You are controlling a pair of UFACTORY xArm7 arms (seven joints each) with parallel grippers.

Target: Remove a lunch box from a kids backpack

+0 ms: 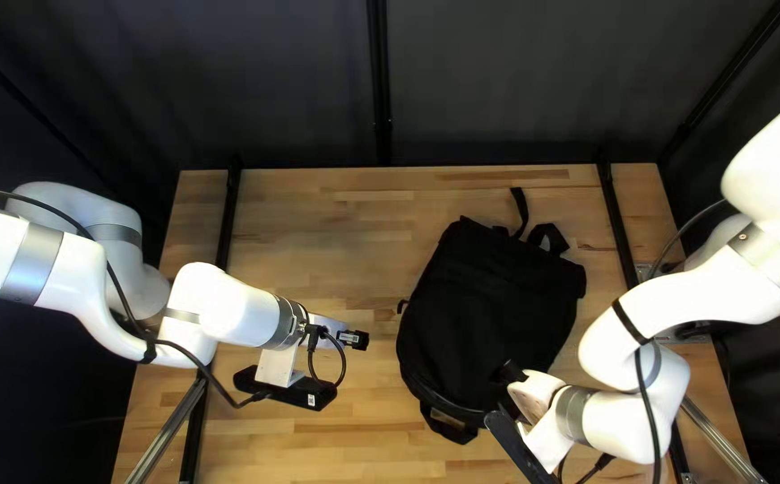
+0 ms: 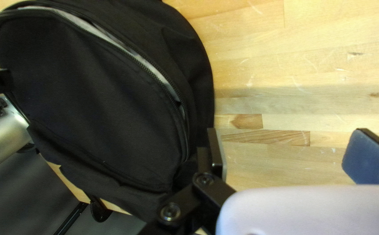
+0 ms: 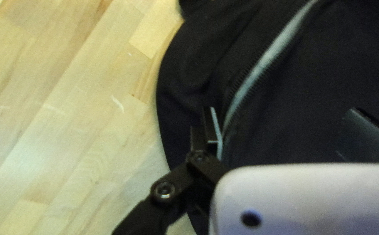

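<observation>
Backpack: black, partly unzipped.
Left gripper: beside backpack, wide open, empty.
Right gripper: over backpack, wide open, empty.

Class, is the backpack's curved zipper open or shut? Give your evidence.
Open, at least partly: the zipper gapes, and pale material shows through.

Wooden table with black backpack lying flat
</observation>
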